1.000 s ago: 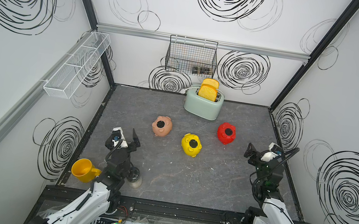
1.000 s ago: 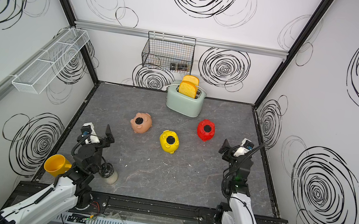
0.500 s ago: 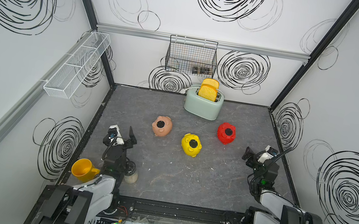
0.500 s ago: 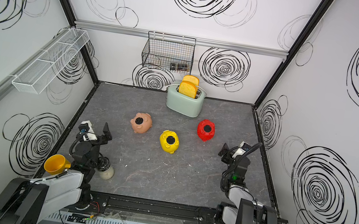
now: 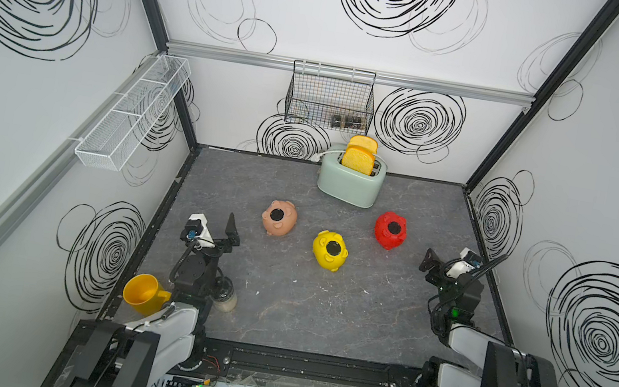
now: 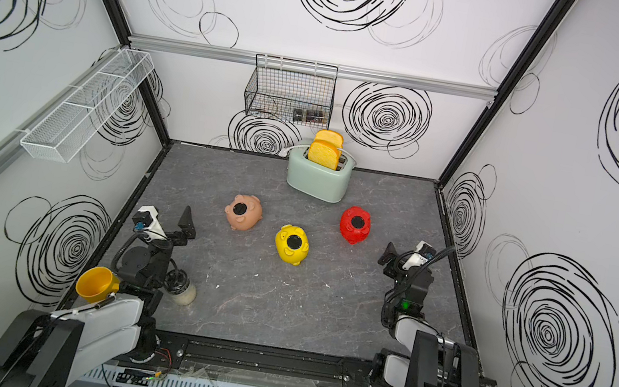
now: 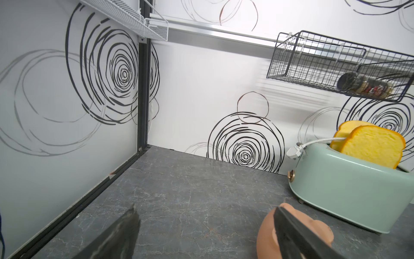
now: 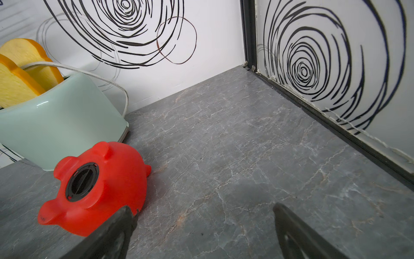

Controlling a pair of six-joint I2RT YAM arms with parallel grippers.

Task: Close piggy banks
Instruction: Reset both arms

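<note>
With the left gripper point(image 5: 215, 230) and right gripper point(image 5: 440, 266) gaping empty either side of centre frame, the pink piggy bank point(image 5: 285, 226), yellow piggy bank point(image 5: 324, 260) and red piggy bank point(image 5: 387, 238) lie belly-up between them, black plugs point(image 8: 81, 181) seemingly seated, so only a check remains.

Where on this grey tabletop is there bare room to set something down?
Free: the wide stretch between the yellow plastic pig and the black front rail; the back corner left of the mint-green toaster. Crowded: around the pale pink pig and red pig.
</note>
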